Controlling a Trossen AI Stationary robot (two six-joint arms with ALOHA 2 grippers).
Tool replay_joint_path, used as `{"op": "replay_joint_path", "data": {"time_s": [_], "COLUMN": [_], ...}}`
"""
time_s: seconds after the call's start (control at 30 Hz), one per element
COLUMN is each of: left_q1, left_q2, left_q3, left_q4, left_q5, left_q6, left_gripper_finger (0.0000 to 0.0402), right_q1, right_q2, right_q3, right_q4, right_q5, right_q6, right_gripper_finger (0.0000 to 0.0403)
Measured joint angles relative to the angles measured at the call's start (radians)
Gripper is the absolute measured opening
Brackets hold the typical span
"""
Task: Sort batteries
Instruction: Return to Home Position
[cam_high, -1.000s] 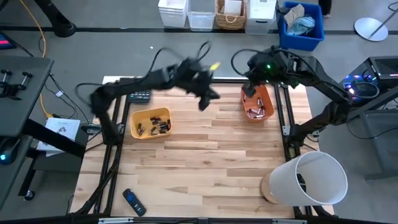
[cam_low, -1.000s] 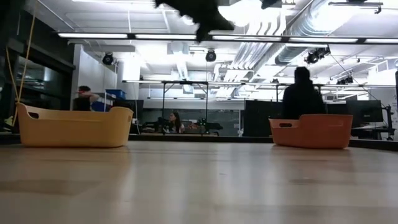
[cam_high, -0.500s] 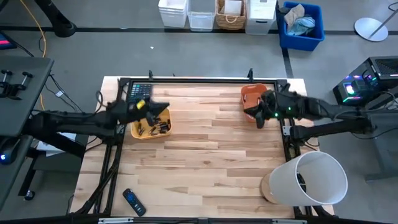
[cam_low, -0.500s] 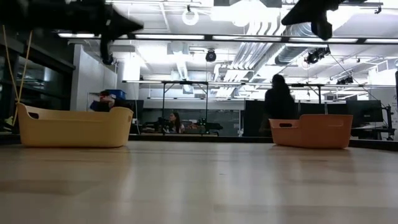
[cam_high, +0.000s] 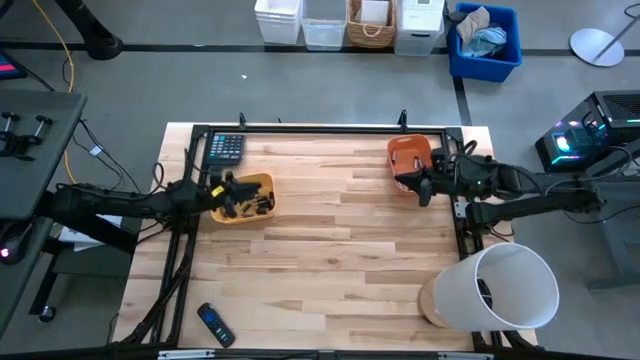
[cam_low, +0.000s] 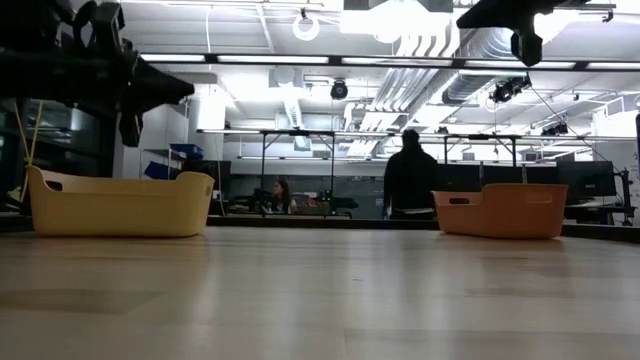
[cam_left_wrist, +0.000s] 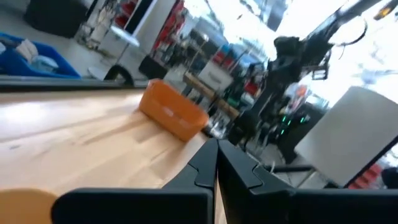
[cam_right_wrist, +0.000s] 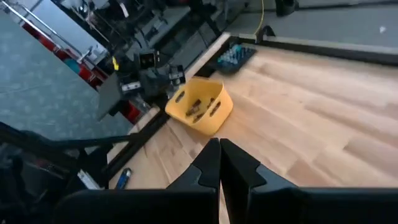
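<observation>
From above, the left claw hangs over the yellow plastic bin, which stands near the left edge of the light wooden desk. The small dark and silvery batteries lie inside this bin, just under and beside the claw. Their long axes point in mixed directions. The right claw is over one end of the orange plastic bin; what this bin contains I cannot make out. I see no loose battery on the desk, so I judge that the sorting is done and both arms only need to retreat.

From desk level, the two bins stand well apart, each with a dark arm high above it. A person stands in the room behind.

In the left wrist view the two dark fingers are pressed together and hold nothing.

In the right wrist view the fingers are closed in the same way, empty. The yellow bin with its batteries lies far ahead of them.
</observation>
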Motion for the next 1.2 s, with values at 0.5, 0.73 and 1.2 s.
{"op": "replay_joint_path", "data": {"time_s": [0.5, 0.73, 1.2], "left_q1": [-0.001, -0.001, 0.000], "left_q2": [0.001, 0.001, -0.049], "left_q3": [0.000, 0.000, 0.002], "left_q4": [-0.015, -0.016, -0.136], "left_q5": [0.063, 0.063, 0.063], "left_q6": [-0.129, -0.070, -0.072], "left_gripper_finger": [0.0000, 0.0000, 0.0000], "right_q1": [0.054, 0.001, 0.038], "right_q2": [-0.229, -0.505, -0.613], "right_q3": [-0.352, -0.659, -0.761], "right_q4": [0.177, 0.523, 0.388], "right_q5": [-0.047, -0.248, -0.246], "right_q6": [-0.009, -0.071, -0.260], "right_gripper_finger": [0.0000, 0.0000, 0.0000]}}
